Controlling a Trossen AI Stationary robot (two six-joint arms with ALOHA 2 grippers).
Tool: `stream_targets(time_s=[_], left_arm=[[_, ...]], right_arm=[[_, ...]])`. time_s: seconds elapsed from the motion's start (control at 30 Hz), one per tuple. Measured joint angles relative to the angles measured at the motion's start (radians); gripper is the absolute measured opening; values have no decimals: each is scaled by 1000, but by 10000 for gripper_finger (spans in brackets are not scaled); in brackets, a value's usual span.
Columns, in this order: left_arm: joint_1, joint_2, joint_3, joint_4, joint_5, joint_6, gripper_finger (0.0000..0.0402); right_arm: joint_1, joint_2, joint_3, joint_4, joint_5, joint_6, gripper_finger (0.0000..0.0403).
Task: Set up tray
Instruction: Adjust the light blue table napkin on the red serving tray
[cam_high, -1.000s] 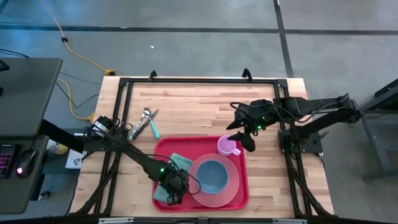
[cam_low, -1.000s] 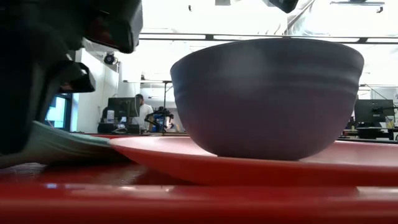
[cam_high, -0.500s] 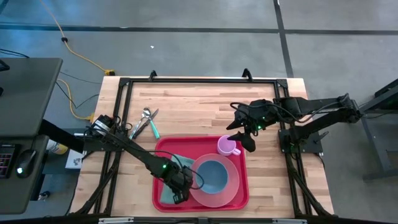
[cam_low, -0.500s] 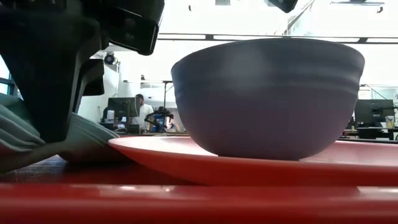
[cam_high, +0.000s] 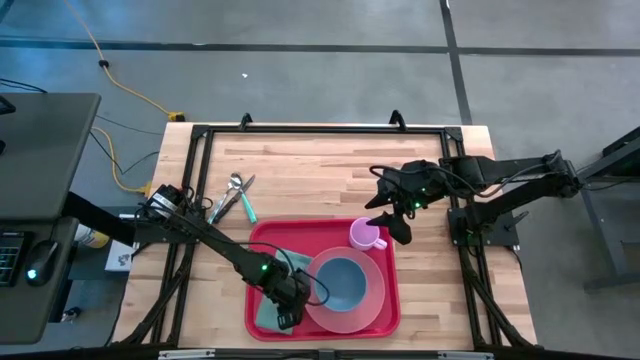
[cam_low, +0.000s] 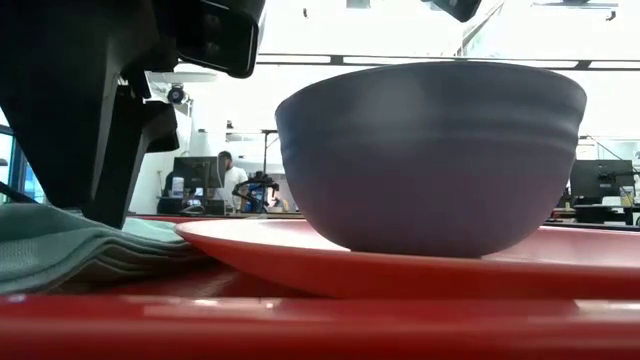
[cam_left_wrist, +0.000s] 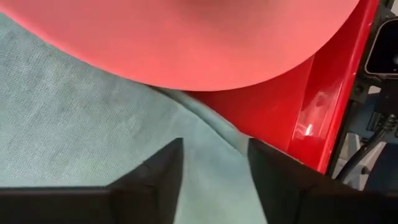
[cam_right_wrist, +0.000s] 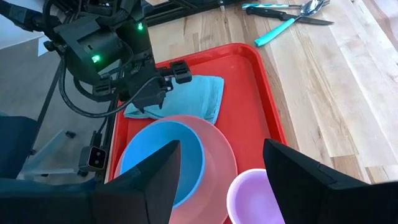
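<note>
Left pincer (cam_high: 287, 316) hovering open over teal cloth (cam_high: 268, 303), lower left of red tray (cam_high: 392, 285), centre bottom of table (cam_high: 300, 165). Advising: lift straight, avoiding pink plate (cam_high: 375, 300). Right pincer (cam_high: 390, 224) open above purple cup (cam_high: 364, 236).

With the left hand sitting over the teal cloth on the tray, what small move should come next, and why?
Probably lift the left hand straight up off the folded teal cloth napkin. Its fingers stand apart with the napkin lying flat on the large red plastic tray beside the round pink plate, so the napkin looks placed. The knife and spoon on the wooden table remain to fetch.
</note>
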Motion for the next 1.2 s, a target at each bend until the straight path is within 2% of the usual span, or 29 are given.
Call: stream_targets(time_s=[0.17, 0.33, 0.6, 0.67, 0.77, 1.0, 1.2], left_arm=[[0, 0, 0, -31, -11, -4, 277], [0, -1, 0, -61, -16, -8, 310], [32, -20, 0, 31, 74, 12, 300], [43, -37, 3, 91, 81, 25, 295], [55, -70, 1, 68, 64, 50, 292], [75, -113, -2, -288, -67, 51, 291], [119, -115, 0, -364, -133, 116, 291]], right_arm=[[0, 0, 0, -2, 0, -2, 211], [0, 0, 0, -3, 2, -3, 211], [0, 0, 0, -3, 9, -2, 211], [0, 0, 0, -2, 9, -1, 211], [0, 0, 0, -3, 11, 0, 211], [0, 0, 0, -3, 18, 0, 211], [0, 0, 0, -3, 21, 0, 211]])
